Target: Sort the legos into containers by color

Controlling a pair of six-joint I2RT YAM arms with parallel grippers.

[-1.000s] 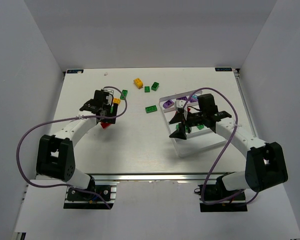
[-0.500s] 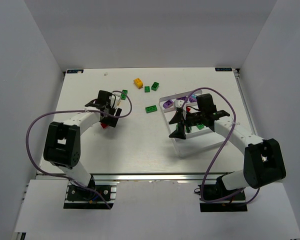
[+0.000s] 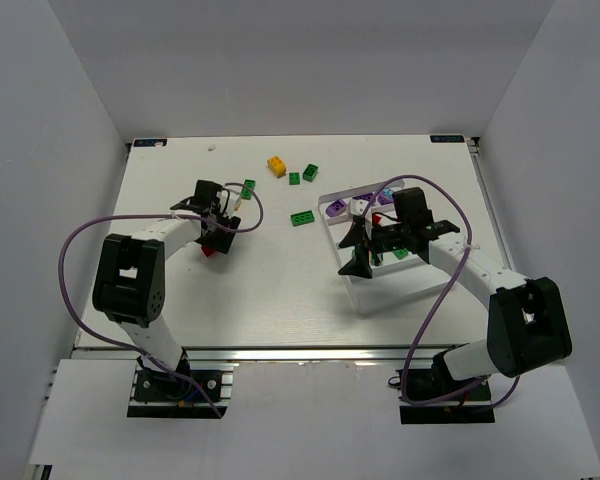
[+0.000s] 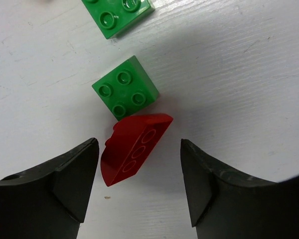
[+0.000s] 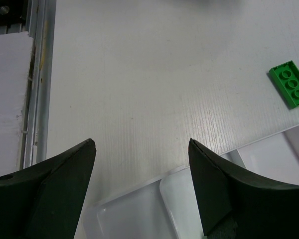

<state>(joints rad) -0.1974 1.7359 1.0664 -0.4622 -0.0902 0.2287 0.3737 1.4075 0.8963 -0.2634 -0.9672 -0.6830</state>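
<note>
My left gripper is open, its jaws wide either side of a red sloped brick that lies on the table and touches neither pad. A green square brick sits just beyond it, and another green brick lies farther off. In the top view the left gripper hangs over the red brick. My right gripper is open and empty above the near-left corner of the white tray. The tray holds purple bricks, a red brick and a green brick.
Loose on the table behind are a yellow brick and green bricks. A flat green brick lies left of the tray. White walls close in the table on three sides.
The left arm's elbow has swung in and its wrist has shifted slightly back, still over the red brick. The right arm has barely moved.
</note>
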